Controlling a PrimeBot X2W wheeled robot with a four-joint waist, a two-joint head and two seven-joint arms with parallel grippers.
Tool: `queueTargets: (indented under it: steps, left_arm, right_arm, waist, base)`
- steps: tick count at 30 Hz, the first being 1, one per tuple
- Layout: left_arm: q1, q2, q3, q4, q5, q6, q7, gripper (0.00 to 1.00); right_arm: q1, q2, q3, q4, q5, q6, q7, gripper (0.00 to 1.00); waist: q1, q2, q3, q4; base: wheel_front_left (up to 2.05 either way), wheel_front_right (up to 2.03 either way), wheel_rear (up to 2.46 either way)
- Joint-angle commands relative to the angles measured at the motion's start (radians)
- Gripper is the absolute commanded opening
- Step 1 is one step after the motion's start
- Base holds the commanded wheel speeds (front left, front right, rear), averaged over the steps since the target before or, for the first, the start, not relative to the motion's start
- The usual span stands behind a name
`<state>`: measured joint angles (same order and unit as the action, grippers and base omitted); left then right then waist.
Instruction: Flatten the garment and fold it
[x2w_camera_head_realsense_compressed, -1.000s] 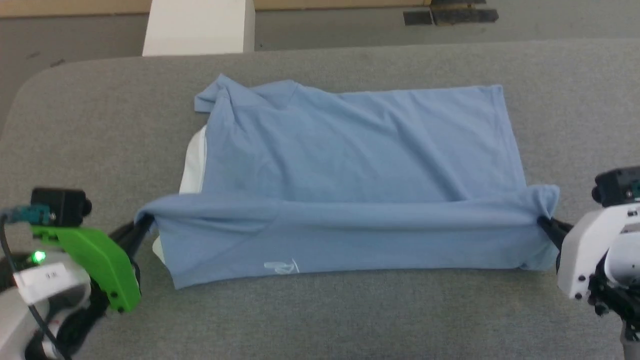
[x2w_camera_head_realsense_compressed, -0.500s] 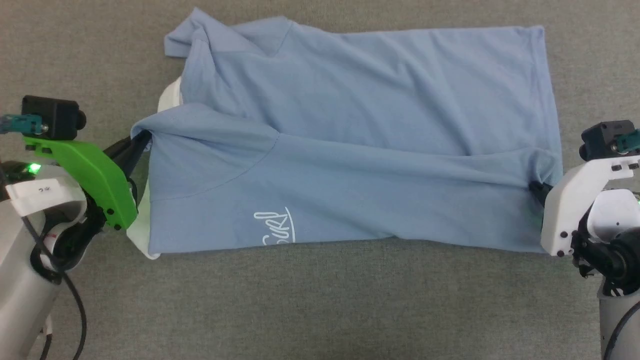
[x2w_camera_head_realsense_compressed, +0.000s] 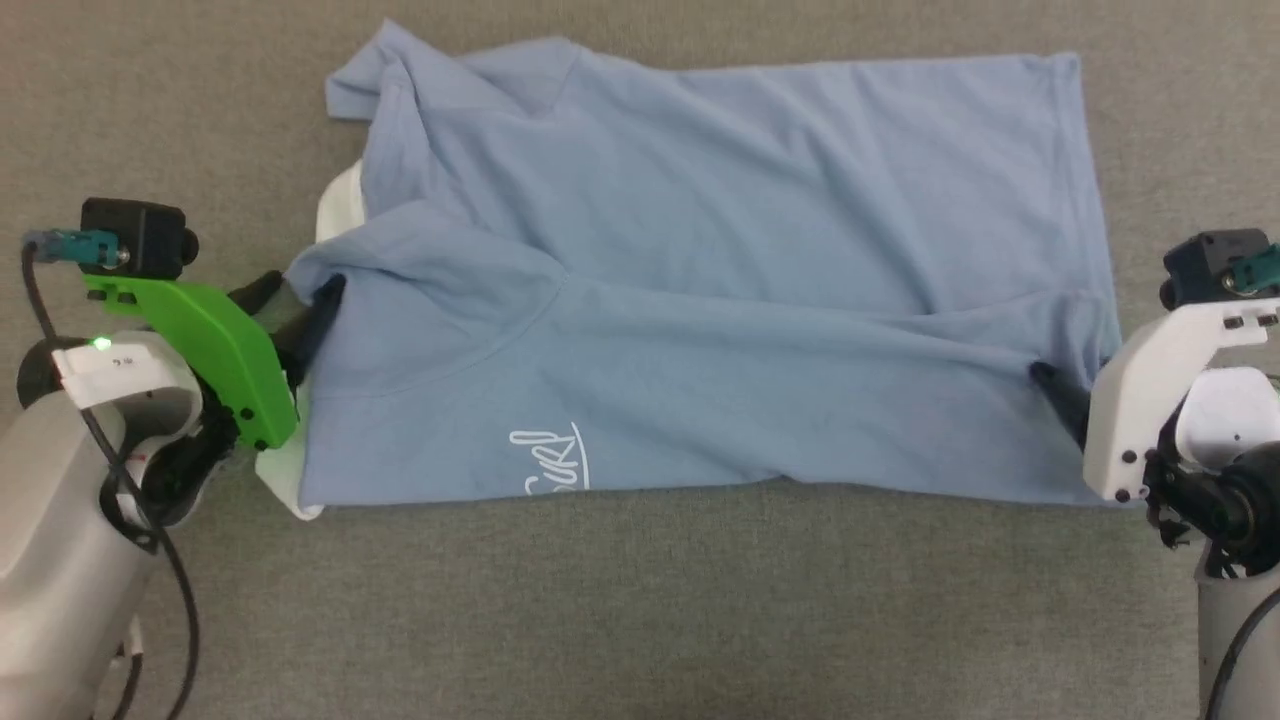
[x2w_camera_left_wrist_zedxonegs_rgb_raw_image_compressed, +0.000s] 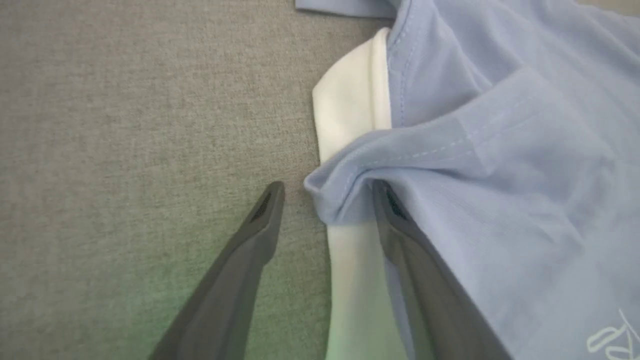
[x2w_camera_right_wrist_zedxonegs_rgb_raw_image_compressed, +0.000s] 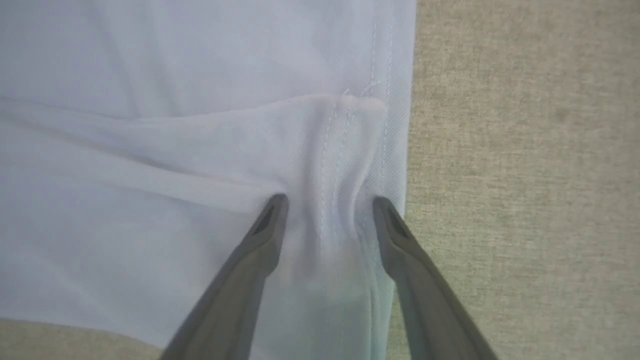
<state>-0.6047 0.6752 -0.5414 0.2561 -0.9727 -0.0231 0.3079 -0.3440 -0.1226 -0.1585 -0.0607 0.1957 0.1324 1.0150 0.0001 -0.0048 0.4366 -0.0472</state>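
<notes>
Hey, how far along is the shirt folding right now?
Done: the shirt lies spread on the grey table, its near side folded over the middle, logo up. In hand: the left gripper and right gripper stand open at the two ends of that fold, cloth between their fingers. Left: the far half is wrinkled, a sleeve is bunched at the far left corner, and more folds seem needed.

Grey, finely woven table covering (x2w_camera_head_realsense_compressed: 640, 610) lies flat and smooth all around
</notes>
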Motion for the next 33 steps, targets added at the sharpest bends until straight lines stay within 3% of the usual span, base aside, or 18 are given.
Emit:
queueTargets:
  steps: [1,10,17,21,29,33]
  left_arm:
    - [0.010,-0.007,0.004,-0.002,-0.009,0.011,-0.009,1.00]
    - [0.103,-0.016,0.088,-0.095,-0.058,0.085,-0.115,1.00]
    - [0.278,-0.008,0.158,-0.185,0.041,0.143,-0.418,1.00]
    - [0.398,-0.032,0.164,-0.194,0.087,0.159,-0.533,1.00]
    - [0.537,-0.109,0.191,-0.193,0.131,0.165,-0.567,1.00]
    - [0.543,-0.118,0.179,-0.190,0.152,0.165,-0.555,1.00]
  right_arm:
    - [0.022,-0.002,-0.014,0.008,0.015,-0.002,-0.015,1.00]
    - [0.071,-0.052,-0.079,-0.058,0.097,-0.002,-0.173,1.00]
    - [0.175,-0.092,-0.063,-0.091,0.141,-0.002,-0.445,1.00]
    - [0.253,-0.091,-0.053,-0.064,0.158,-0.002,-0.575,1.00]
    - [0.352,-0.077,-0.052,0.009,0.193,-0.002,-0.672,1.00]
    - [0.358,-0.080,-0.049,0.026,0.201,-0.002,-0.682,1.00]
  waist:
    - [-0.0001,0.0048,-0.071,0.006]
    - [-0.0001,0.0048,-0.245,0.007]
    - [-0.0001,0.0048,-0.314,0.003]
    - [-0.0001,0.0048,-0.335,0.004]
    - [-0.0001,0.0048,-0.357,0.013]
    - [-0.0001,0.0048,-0.361,0.014]
  base:
    - [0.00,0.00,0.00]
    - [0.00,0.00,0.00]
    - [0.00,0.00,0.00]
    - [0.00,0.00,0.00]
    - [0.00,0.00,0.00]
    - [0.00,0.00,0.00]
